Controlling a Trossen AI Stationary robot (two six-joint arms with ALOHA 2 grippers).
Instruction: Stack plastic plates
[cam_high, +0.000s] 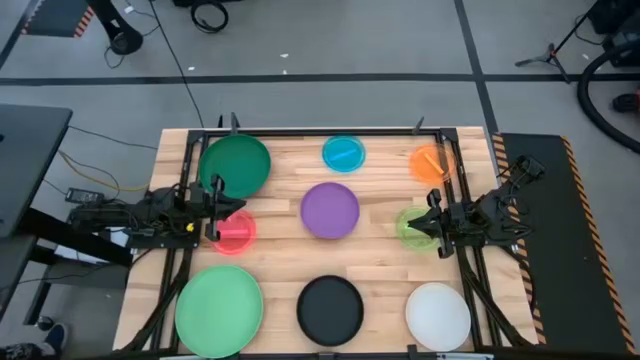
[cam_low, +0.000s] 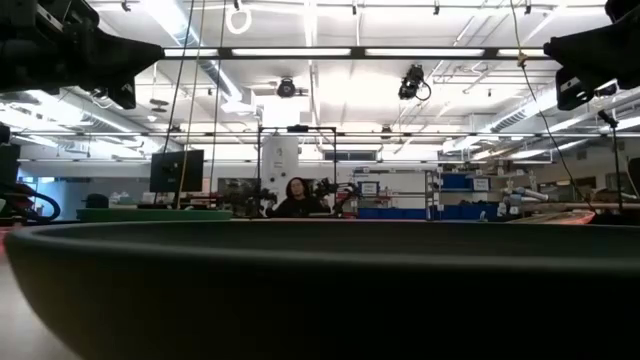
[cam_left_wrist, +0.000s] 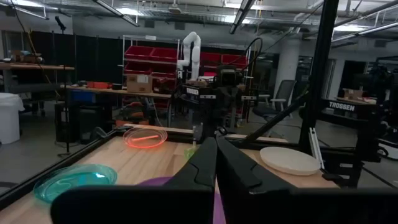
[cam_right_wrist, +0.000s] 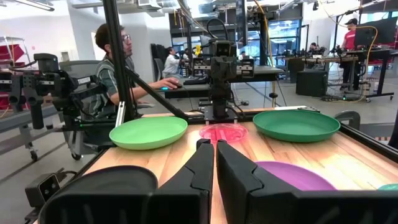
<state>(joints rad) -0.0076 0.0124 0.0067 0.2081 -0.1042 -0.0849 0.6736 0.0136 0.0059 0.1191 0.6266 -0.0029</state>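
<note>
Both dark arms reach inward from frame's left and right edges, left hand and right hand closed, empty.

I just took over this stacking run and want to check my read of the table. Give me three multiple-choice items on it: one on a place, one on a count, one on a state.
1. Which plate lies at the middle of the table?
A. white plate
B. purple plate
C. orange plate

2. How many plates show in the high view?
A. seven
B. eight
C. nine

3. How do the two tools stand?
A. both shut, holding nothing
B. both wide open
C. left one shut on a plate

Answers:
1 B: the purple plate sits central, between the blue plate and the black plate.
2 C: nine separate plates lie singly, none stacked yet.
3 A: the left tool over the red plate and the right tool over the lime plate show fingers together, empty, in their wrist views.
</note>
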